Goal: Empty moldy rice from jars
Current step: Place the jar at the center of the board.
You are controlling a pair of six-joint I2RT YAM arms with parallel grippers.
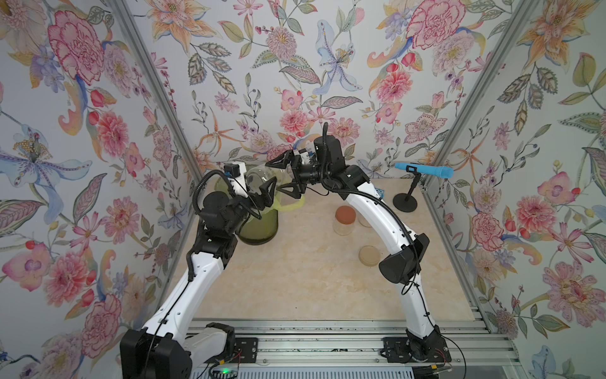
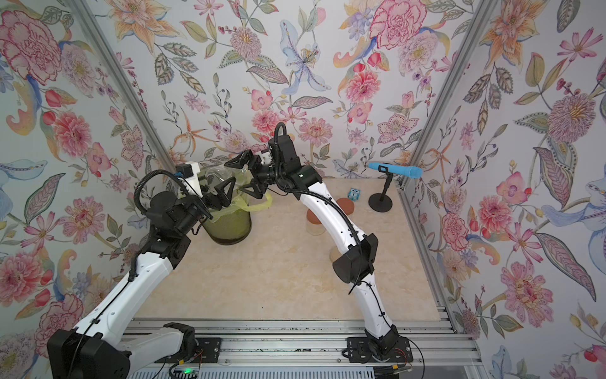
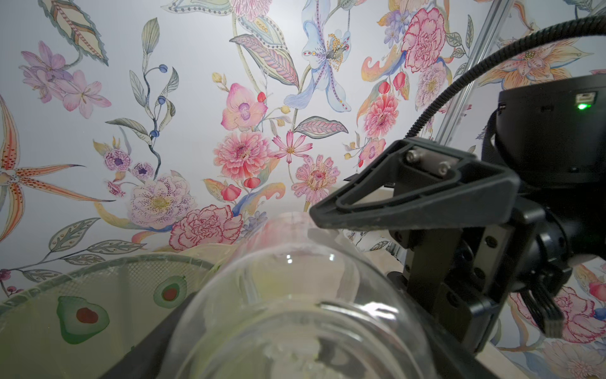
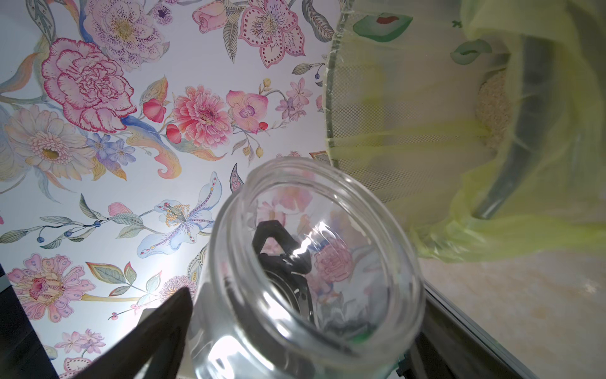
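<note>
Top views: emptied jar held over the bin.
Left gripper (image 1: 262, 187) clamped on a squat clear glass jar (image 1: 258, 178), tipped above the green mesh bin with yellow-green liner (image 1: 259, 228). The jar looks empty, and the off-white moldy rice (image 4: 493, 111) lies inside the liner. Right gripper (image 1: 272, 176) has its jaws spread wide at the jar mouth, gripping nothing. A reddish-brown-lidded glass jar (image 1: 344, 221) stands unopened at right. Risk: smooth glass slipping, or the close right jaws knocking it loose.

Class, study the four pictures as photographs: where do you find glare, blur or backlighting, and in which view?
Left wrist view: the clear glass jar sits so near the lens that it blurs, with white glints. Right wrist view: a bright glow on the wallpaper leaves the black right fingers in silhouette; the yellow-green bin liner is soft. Both top views: evenly lit, sharp.
</note>
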